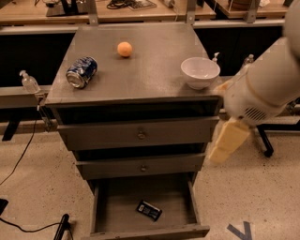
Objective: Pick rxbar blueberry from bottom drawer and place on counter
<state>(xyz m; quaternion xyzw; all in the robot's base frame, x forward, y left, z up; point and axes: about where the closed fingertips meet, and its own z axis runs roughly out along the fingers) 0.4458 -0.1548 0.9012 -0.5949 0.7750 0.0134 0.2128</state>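
Observation:
The rxbar blueberry [149, 210], a small dark flat bar, lies on the floor of the open bottom drawer [150, 233], right of the middle. The counter [145, 77] is the grey slab on top of the cabinet. My gripper [228, 140], a cream piece hanging from the big white arm [269, 84], is at the cabinet's right side, level with the upper drawers. It is well above and to the right of the bar and holds nothing that I can see.
On the counter are a blue-and-silver soda can [81, 72] lying at the left, an orange ball [124, 49] at the back and a white bowl [200, 72] at the right edge. Two shut drawers with knobs [140, 135] sit above the open one. A tan workbench [140, 9] stands behind.

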